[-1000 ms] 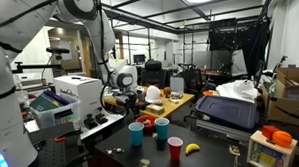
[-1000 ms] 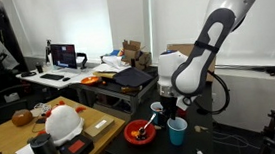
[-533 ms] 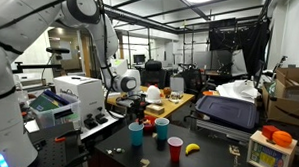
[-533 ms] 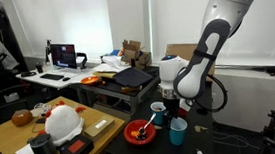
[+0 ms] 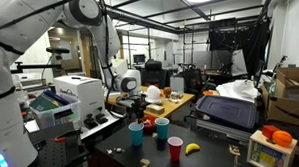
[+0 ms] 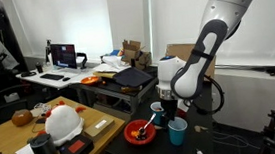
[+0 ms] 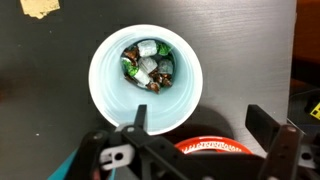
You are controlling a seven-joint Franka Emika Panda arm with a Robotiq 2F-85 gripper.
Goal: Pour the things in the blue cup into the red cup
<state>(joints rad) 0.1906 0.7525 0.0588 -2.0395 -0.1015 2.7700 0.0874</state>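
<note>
Dark surface (image 7: 250, 40) below: our gripper (image 7: 200, 128) hangs spread, grasping nothing, the sweet-filled blue plastic cup (image 7: 108, 80) at its eleven o'clock; descending off-centre, we risk toppling it.

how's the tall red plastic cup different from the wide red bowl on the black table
Shape: the tall red plastic cup is narrow and tapered, while the wide red bowl is low and broad. Place: the bowl sits close beside a pale cup holding small wrapped pieces, while the red cup stands apart from them, next to a yellow banana. Both are red, upright and on the black table.
</note>
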